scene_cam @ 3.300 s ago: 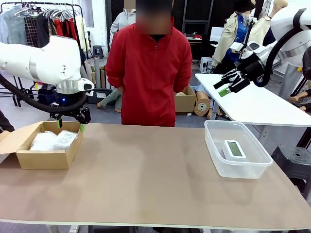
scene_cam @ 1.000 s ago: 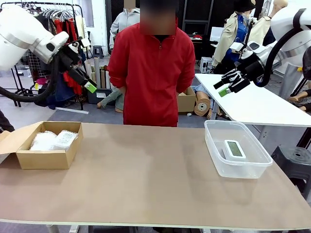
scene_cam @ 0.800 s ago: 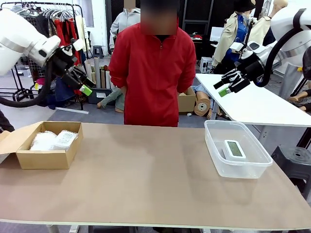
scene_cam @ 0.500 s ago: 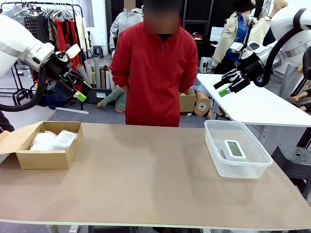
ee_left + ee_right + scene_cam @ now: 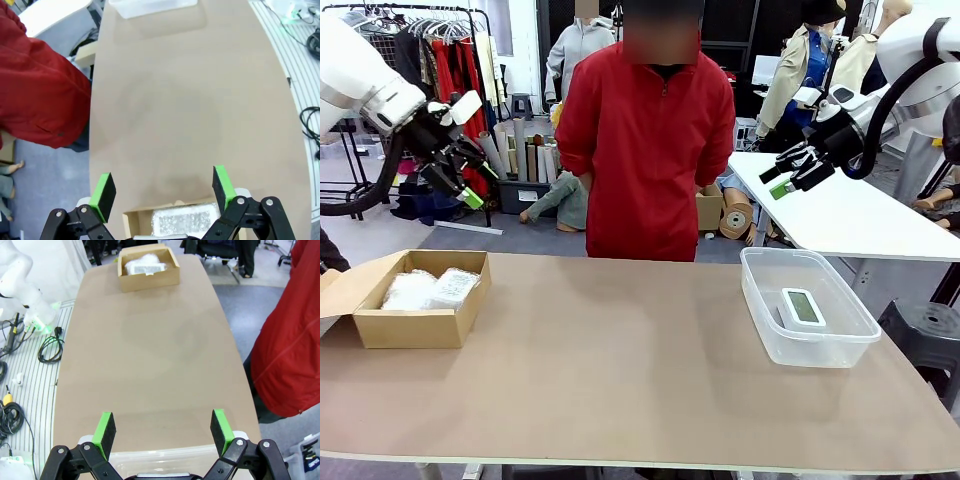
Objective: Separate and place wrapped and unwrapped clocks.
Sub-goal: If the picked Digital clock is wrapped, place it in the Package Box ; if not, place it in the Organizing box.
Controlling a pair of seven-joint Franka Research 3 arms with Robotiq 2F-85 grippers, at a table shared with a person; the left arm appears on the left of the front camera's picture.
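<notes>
Two wrapped clocks (image 5: 408,290) (image 5: 453,286) in white bubble wrap lie side by side in an open cardboard box (image 5: 417,326) at the table's left end. The unwrapped clock (image 5: 803,306), white with a grey-green screen, lies in a clear plastic tub (image 5: 766,312) at the right end. My left gripper (image 5: 465,186) hangs open and empty high above and behind the box. My right gripper (image 5: 772,182) is open and empty, raised above the tub. In the left wrist view, open jaws (image 5: 162,192) frame the table, with a wrapped clock (image 5: 182,220) below. The right wrist view shows open jaws (image 5: 162,432) over the tub's rim (image 5: 165,454).
A person in a red jacket (image 5: 645,150) stands at the far edge, hands behind the back. Between box and tub lies bare brown tabletop (image 5: 620,350). A white table (image 5: 840,215) stands behind the right arm. The right wrist view shows the box (image 5: 147,276) at the far end.
My left gripper has risen and turned while staying open. The person has shifted slightly to the right. The right arm has not moved.
</notes>
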